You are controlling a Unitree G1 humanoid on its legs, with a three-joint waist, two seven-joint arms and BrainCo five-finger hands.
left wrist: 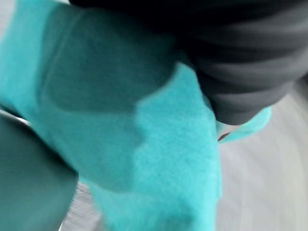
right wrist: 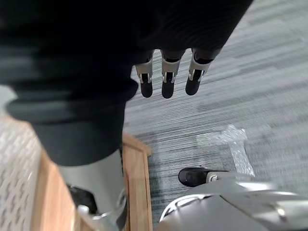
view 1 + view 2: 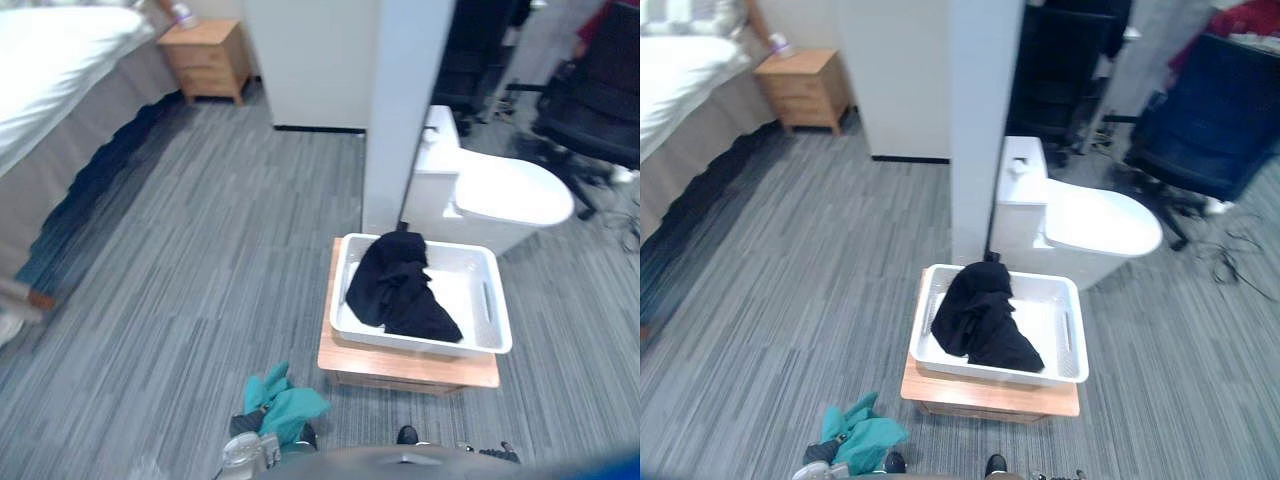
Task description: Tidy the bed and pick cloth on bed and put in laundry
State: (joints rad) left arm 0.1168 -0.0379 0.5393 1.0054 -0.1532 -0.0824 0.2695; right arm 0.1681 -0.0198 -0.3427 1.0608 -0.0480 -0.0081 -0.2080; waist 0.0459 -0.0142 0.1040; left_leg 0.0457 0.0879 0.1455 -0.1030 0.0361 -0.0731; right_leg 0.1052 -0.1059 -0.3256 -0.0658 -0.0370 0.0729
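Teal cloth (image 3: 290, 405) sits bunched at 6 o'clock in the head views, right at the bottom edge and above the grey striped carpet (image 3: 200, 250), draped over the left hand (image 3: 245, 452). In the left wrist view the cloth lies across that hand, so I cannot tell how the hand is closed on it. A black cloth (image 3: 400, 285) already lies in the white laundry basket (image 3: 465, 285) at 4 o'clock, heaped toward the basket's left and far side with one fold over the far rim. The basket rests on a low wooden stand (image 3: 400, 365). The right hand (image 2: 167, 77) hangs above the carpet just beside the stand, its fingers straight, spread apart and holding nothing. The bed (image 3: 50, 60) is well away at 10 o'clock, a wooden nightstand (image 3: 208, 60) at 11 o'clock and a white toilet (image 3: 500, 195) at 2 o'clock behind the basket.
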